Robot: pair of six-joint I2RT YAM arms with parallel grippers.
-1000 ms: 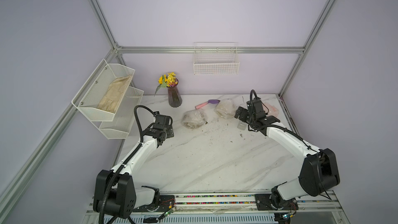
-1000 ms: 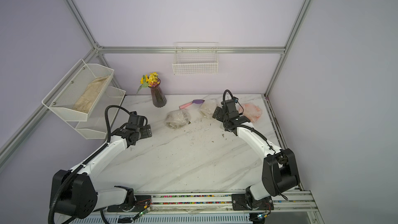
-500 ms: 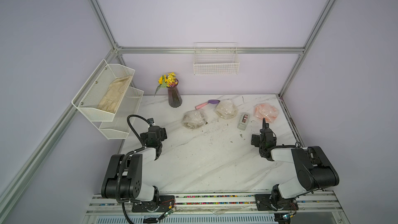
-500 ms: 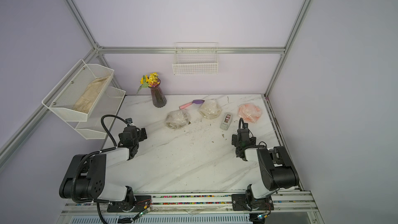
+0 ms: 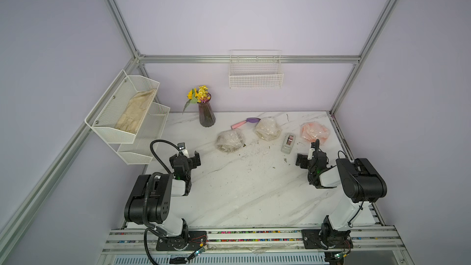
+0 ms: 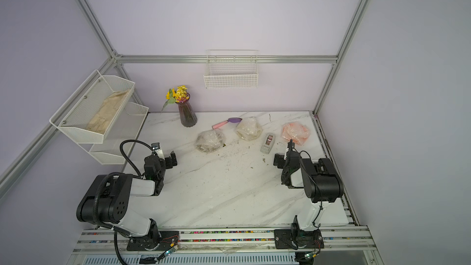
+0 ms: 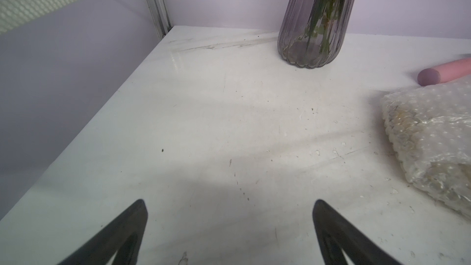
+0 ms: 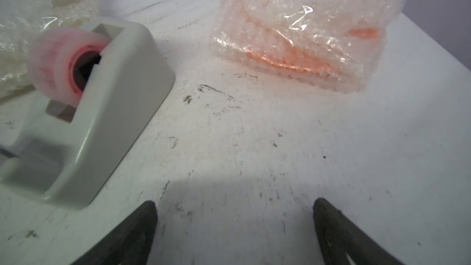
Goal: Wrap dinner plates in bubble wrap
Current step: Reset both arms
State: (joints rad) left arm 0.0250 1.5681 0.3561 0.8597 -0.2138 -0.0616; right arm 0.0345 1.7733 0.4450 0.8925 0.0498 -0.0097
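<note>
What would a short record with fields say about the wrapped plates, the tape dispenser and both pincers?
count: three bundles, lying apart
orange bundle: rightmost, orange shows through
whitish bundle: middle
yellowish bundle: leftmost, nearest the vase
tape dispenser: between whitish and orange bundles
left pincer: open, empty
right pincer: open, empty, near tape dispenser

Walls [image 5: 242, 16]: plain pale lilac on three sides. Aluminium frame [image 5: 249, 59]: profiles rise at both rear corners and one runs across the back wall. Worktop [image 5: 242, 195]: white marble pattern with grey veins, dark specks and scuffs from the middle toward the rear right. White wire basket [image 5: 255, 82]: mounted on the back wall above the worktop's rear edge. White two-tier mesh shelf [image 5: 109, 108]: fixed at the left wall, overhanging the worktop's left edge. Lighting even, shadows soft.
</note>
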